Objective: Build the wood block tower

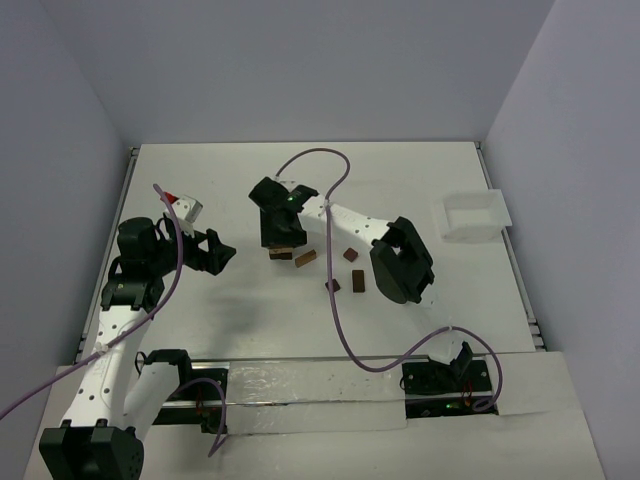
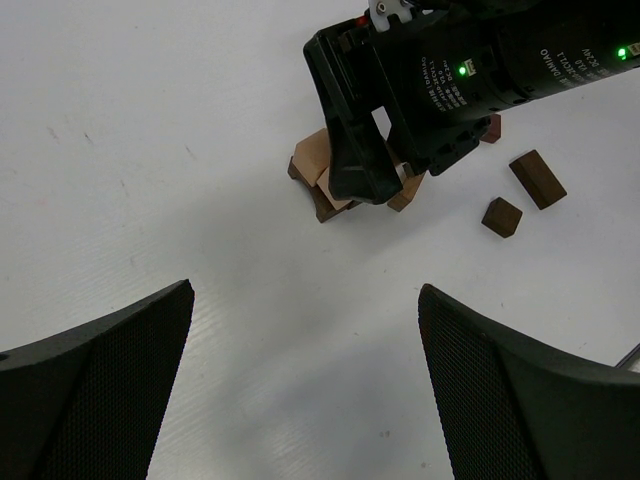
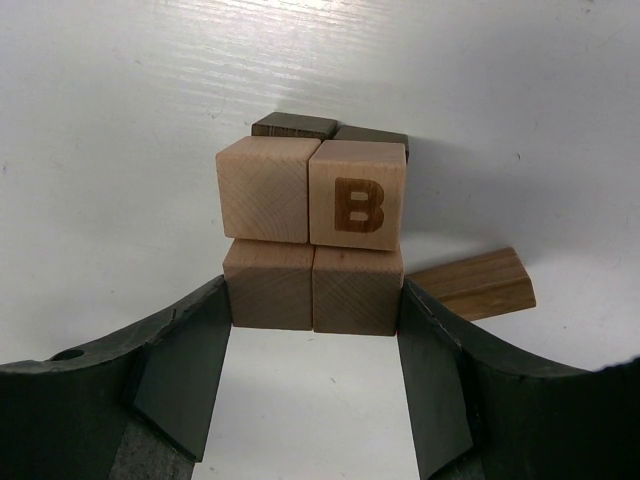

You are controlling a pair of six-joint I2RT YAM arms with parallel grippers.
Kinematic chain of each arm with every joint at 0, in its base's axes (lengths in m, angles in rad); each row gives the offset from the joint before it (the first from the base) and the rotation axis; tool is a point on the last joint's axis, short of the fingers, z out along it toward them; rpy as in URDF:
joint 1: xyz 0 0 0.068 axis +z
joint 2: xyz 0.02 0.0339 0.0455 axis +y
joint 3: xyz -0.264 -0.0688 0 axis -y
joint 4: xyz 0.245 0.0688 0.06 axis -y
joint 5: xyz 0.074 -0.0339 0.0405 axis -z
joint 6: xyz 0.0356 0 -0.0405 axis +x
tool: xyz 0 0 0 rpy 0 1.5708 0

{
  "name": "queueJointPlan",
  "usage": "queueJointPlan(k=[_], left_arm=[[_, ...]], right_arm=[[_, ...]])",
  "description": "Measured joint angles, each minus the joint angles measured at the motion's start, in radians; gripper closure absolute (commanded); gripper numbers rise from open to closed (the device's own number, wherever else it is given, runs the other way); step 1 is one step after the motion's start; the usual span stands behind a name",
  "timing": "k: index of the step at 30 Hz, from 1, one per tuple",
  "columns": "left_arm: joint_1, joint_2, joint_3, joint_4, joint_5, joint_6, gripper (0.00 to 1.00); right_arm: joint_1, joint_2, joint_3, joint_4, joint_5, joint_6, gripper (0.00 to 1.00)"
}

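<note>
Right hand (image 3: 313, 296) straddles wood block tower (image 3: 360, 205), fingers (image 3: 190, 360) pressed on both flanks of near pair. Left hand (image 1: 215, 250) wide open, empty; tower at its 3 o'clock.

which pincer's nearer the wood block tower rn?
Right. The right pincer straddles the wood block tower, fingers pressed against two blocks' sides. The left pincer hangs open off to the tower's left, well apart from it.

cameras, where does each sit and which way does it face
Top external: above and behind the bases, looking down on the table; both arms show.
Left wrist: raised, facing the wood block tower and right tool; left tool frames the bottom.
Right wrist: close on the tower, own fingers flanking its nearest blocks.
Both wrist views share the tower.
</note>
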Motion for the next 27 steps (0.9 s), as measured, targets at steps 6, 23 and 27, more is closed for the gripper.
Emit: queueJointPlan(k=[6,23,27], left_arm=[[0.000,0.000,0.000,0.001,0.000,0.000,0.01],[0.000,0.005,0.000,0.004,0.000,0.000,0.01],[0.000,0.006,0.000,0.004,0.000,0.000,0.01]], right_arm=[[-0.002,0.000,0.002,-0.001,-0.001,0.002,0.59],[-0.004,0.021,0.013,-0.001,-0.008,0.003,0.51],[-0.004,0.022,0.015,-0.001,-0.008,0.003,0.45]])
